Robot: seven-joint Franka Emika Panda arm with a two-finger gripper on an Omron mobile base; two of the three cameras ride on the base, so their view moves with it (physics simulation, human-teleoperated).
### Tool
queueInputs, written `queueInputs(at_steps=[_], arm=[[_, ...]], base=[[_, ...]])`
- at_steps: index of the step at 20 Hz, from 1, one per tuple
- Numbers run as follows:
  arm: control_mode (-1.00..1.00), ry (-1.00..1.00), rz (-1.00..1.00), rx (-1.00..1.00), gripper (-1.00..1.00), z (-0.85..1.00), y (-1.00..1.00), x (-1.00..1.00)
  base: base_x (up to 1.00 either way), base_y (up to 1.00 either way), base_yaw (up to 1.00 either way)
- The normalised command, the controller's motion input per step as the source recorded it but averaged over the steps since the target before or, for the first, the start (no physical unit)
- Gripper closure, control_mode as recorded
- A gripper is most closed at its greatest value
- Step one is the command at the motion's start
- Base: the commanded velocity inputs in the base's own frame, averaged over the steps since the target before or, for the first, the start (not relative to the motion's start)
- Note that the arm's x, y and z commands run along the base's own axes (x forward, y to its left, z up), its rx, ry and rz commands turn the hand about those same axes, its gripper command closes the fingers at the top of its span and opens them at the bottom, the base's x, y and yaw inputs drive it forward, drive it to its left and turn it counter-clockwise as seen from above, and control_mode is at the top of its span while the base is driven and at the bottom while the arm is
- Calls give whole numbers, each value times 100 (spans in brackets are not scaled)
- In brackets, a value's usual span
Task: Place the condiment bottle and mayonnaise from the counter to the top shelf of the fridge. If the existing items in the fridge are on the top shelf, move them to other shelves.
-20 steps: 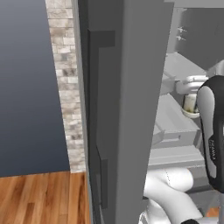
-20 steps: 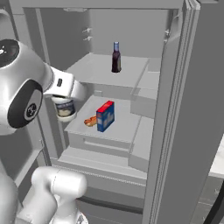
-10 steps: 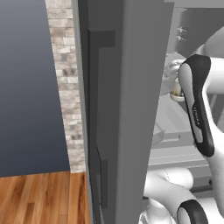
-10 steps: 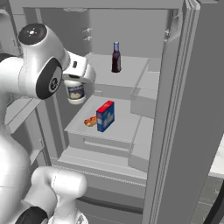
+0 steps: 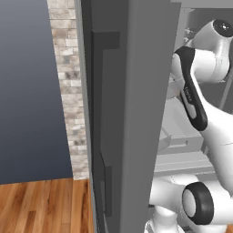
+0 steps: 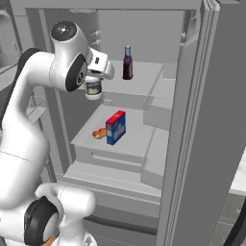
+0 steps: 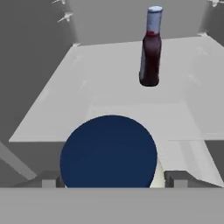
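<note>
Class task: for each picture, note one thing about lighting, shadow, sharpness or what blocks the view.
Left base view: the fridge door blocks most of it. Right base view: flat, even light, sharp, no glare. Hand view: the mayonnaise lid looms large; the condiment bottle casts barely any shadow.

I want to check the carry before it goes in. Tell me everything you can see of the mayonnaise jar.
The mayonnaise is a small squat pale jar with a label, topped by a round dark blue lid. It hangs upright in the tool, gripped at the lid, in the air just before the front edge of the top shelf, touching nothing else.
</note>
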Motion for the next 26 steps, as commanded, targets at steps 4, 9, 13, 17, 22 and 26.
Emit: queueInputs(at_steps=[4, 9, 13, 17, 22, 26], arm=[[-100, 0, 4, 0, 100, 13, 0, 74], [-100, -4, 1, 0, 100, 1, 11, 72], [-100, -4, 0, 0, 100, -1, 16, 78], [-100, -2, 0, 0, 100, -8, 3, 77], [-100, 0, 0, 0, 100, -27, 0, 60], [-100, 0, 0, 0, 100, -30, 0, 48]], base=[[0, 0, 0], [0, 0, 0], [0, 0, 0], [0, 0, 0], [0, 0, 0], [0, 0, 0]])
